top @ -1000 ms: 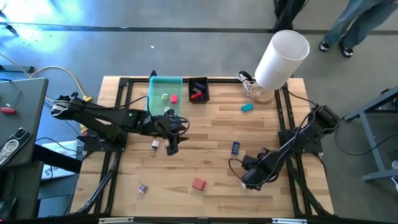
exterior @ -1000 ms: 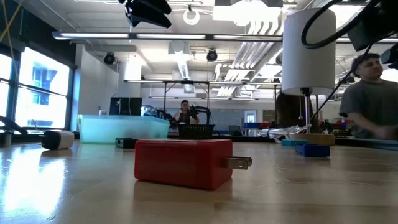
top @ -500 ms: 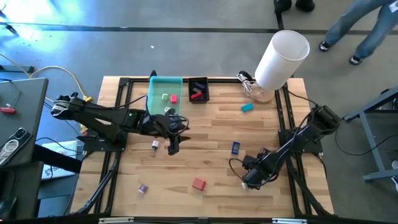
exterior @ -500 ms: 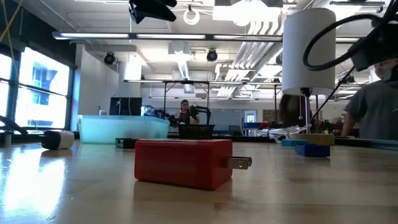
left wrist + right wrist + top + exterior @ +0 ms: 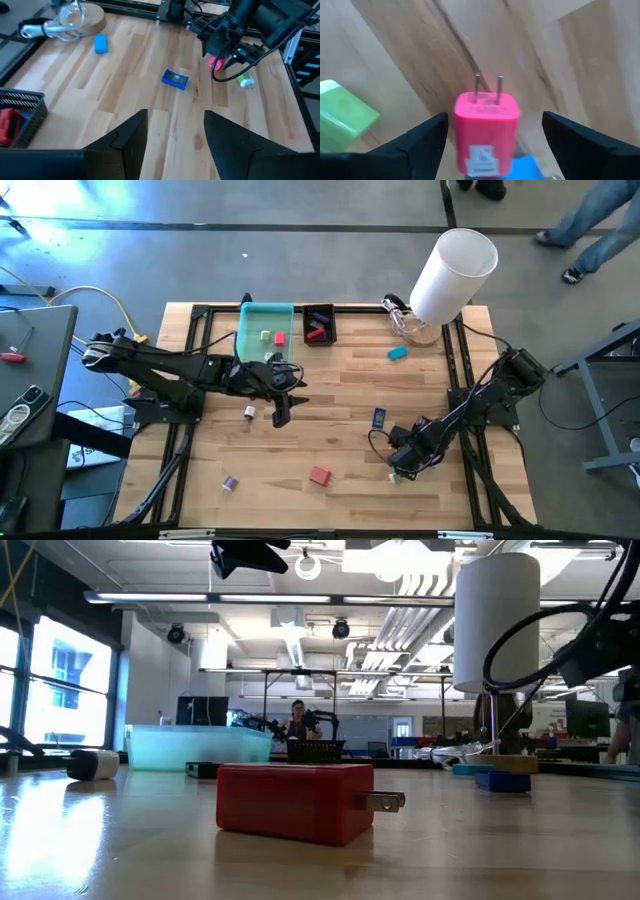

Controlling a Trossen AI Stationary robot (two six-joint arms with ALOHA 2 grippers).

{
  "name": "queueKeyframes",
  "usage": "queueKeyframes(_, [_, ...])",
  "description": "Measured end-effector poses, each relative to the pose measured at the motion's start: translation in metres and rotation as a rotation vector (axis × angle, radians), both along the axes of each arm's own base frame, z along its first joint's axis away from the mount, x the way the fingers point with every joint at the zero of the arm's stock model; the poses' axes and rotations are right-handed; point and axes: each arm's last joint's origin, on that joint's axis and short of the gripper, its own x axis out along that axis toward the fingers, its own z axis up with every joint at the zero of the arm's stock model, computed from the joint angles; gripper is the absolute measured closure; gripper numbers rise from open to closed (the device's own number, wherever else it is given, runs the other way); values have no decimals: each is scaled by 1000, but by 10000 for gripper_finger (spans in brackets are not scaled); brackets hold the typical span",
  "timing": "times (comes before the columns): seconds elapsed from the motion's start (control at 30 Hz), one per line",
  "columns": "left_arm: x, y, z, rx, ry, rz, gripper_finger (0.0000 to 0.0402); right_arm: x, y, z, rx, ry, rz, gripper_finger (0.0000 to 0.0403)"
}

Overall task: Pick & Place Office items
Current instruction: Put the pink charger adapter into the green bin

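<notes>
My right gripper (image 5: pixel 405 461) points down, open, near the table's right front. Its fingers (image 5: pixel 427 140) stand on either side of a pink plug charger (image 5: pixel 487 127) without touching it. The charger lies flat on the wood, prongs (image 5: pixel 488 85) free. A green-and-white piece (image 5: pixel 340 120) lies close beside it. My left gripper (image 5: pixel 279 408) hangs open and empty above the table's middle left. Other office items lie loose: a red charger (image 5: pixel 319 475), a blue piece (image 5: pixel 379 418), a teal block (image 5: pixel 397 352), a purple piece (image 5: pixel 230 483) and a white piece (image 5: pixel 249 412).
A teal tray (image 5: pixel 249 330) at the back left holds a green and a pink piece. Next to it a black basket (image 5: pixel 319 311) holds red items. A large white cylinder (image 5: pixel 455 270) and a clear object (image 5: pixel 410 326) stand at the back right. Legs of people show beyond the table.
My right gripper has sunk toward the pink charger, still pointing down, its jaws as wide as before. The people behind the table have walked on.
</notes>
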Motion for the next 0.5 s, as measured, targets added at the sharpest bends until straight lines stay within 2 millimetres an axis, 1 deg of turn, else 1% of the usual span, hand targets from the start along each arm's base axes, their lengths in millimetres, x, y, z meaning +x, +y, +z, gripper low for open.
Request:
queueKeyframes(0.2, [4, -8, -6, -21, 20, -12, 216, -4, -2, -8, 16, -13, -21, 115])
queueKeyframes(0.5, [19, -21, -28, -5, 102, -44, 216, -2, -1, -11, 27, -51, -14, 181])
